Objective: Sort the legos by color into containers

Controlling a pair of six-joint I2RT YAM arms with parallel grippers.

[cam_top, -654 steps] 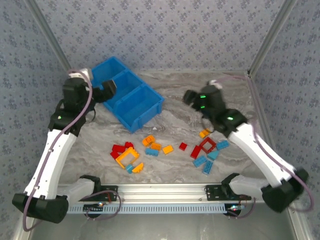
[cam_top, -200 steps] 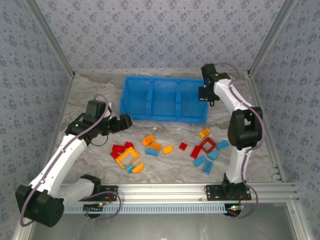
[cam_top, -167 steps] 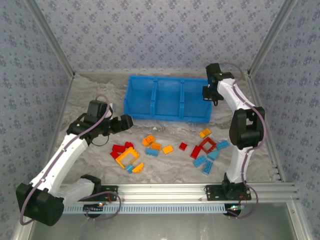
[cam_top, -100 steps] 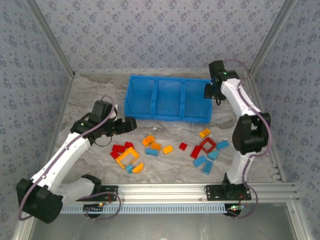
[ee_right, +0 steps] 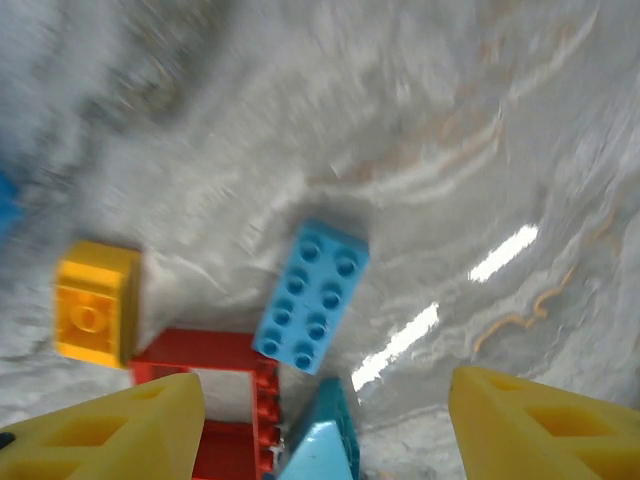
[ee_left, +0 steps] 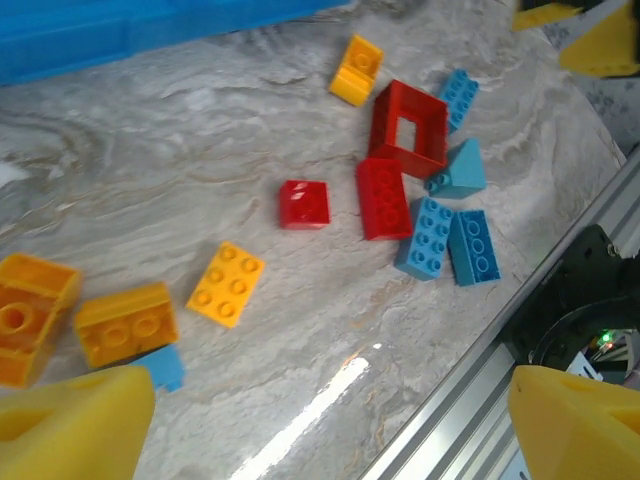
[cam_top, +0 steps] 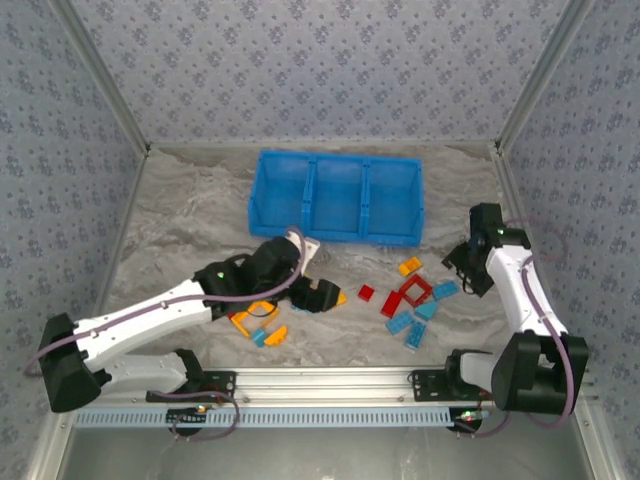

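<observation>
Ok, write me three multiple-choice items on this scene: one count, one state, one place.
1. The blue bin has how many compartments? A two. B three. C five.
2. The left hand is: A open and empty. B shut on the bin's wall. C shut with nothing in it.
3. The red open frame lies where? A in the bin. B in the left hand. C on the table beside light blue bricks.
Answers: 1 B, two dividers split it into three. 2 A, its fingertips stand far apart with nothing between them. 3 C, it lies flat on the table with blue bricks next to it.
</observation>
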